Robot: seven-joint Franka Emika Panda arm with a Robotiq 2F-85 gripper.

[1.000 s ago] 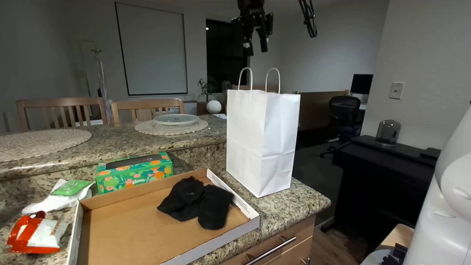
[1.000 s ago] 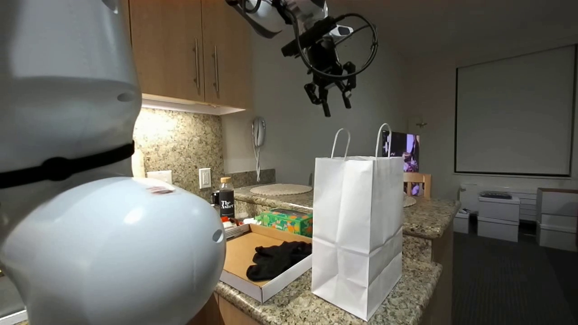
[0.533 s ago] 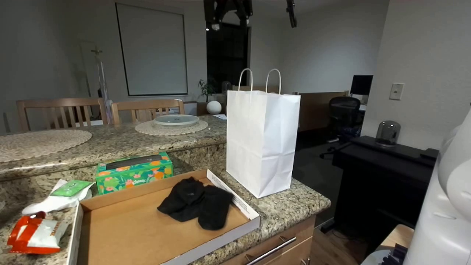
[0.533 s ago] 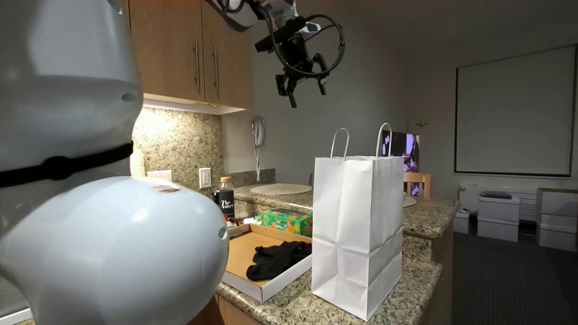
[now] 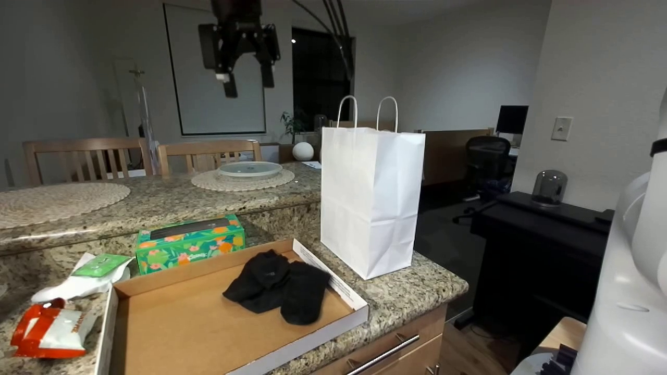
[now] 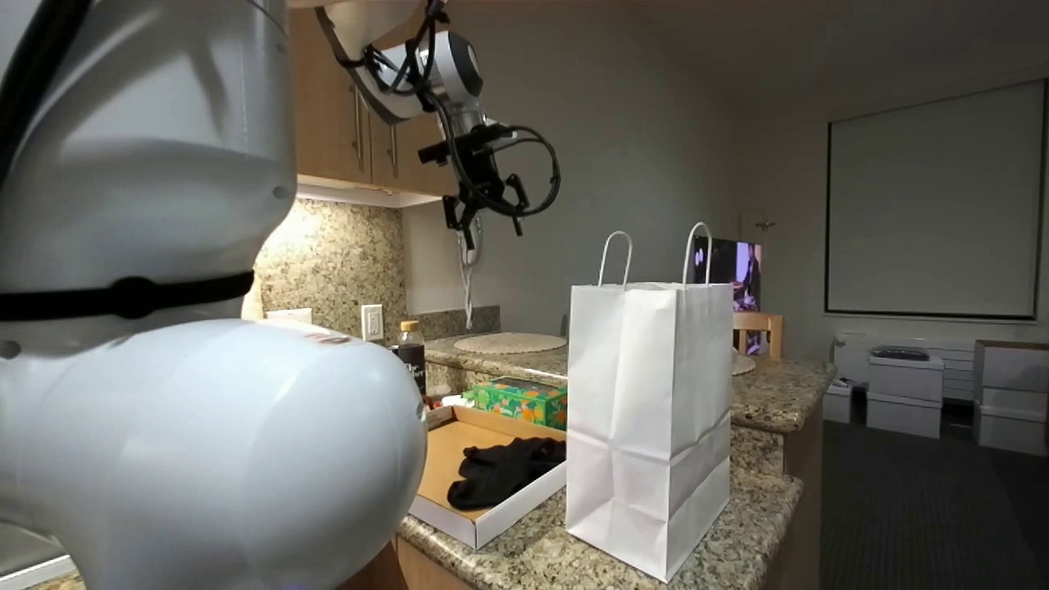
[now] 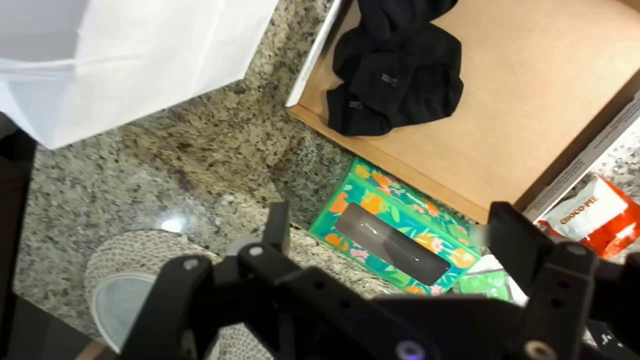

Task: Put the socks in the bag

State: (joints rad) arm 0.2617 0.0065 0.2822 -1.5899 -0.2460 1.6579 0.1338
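The black socks (image 5: 305, 294) lie bunched together in a shallow cardboard tray (image 5: 177, 328), near its side by the bag. They also show in an exterior view (image 6: 508, 471) and at the top of the wrist view (image 7: 400, 75). The white paper bag (image 5: 365, 203) stands upright on the counter beside the tray, its two handles raised. It also shows in an exterior view (image 6: 639, 410) and at the upper left of the wrist view (image 7: 150, 55). The bag's inside is hidden. My gripper (image 5: 249, 84) is open and empty, high above the counter and apart from socks and bag; its fingers (image 7: 276, 225) are wide apart.
A green floral tissue box (image 7: 390, 230) stands against the tray's back, below my gripper in the wrist view. A red and white snack packet (image 5: 54, 333) and a green packet (image 5: 103, 265) lie beside the tray. A raised granite ledge (image 5: 156, 192) holds woven mats and a dish (image 5: 250, 169).
My gripper has moved from above the bag leftward in both exterior views, toward the tray side, rising first and then coming down. It has opened wider. The socks, tray and bag have not moved.
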